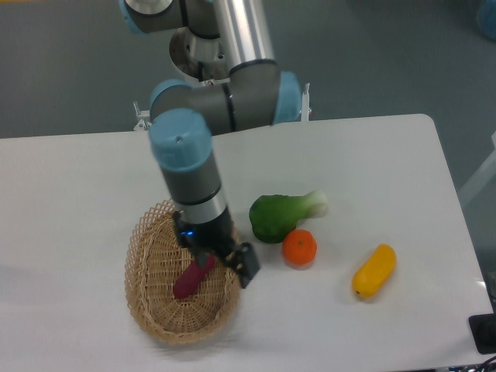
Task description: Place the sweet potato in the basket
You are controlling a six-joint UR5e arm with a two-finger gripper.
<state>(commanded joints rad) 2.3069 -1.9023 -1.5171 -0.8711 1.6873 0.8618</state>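
Sweet potato lying in the basket

The white desk (93,178) carries everything. The basket (151,310) is the landmark: the arm's pincer (226,260) hangs over its right rim, fingers apart as far as the angle shows, gripping nothing. The sweet potato (188,280) lies tilted inside the basket, just left of the pincer. Right of the basket sit a green vegetable (279,215), a yellow vegetable (373,270) and an orange (299,248)

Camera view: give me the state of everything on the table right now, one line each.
sweet potato: lying inside the basket, free of the fingers.
basket: upright on the table, holding only the sweet potato.
gripper: open, above the basket's right rim.
green vegetable: lying on the table.
orange: on the table.
yellow vegetable: lying on the table.
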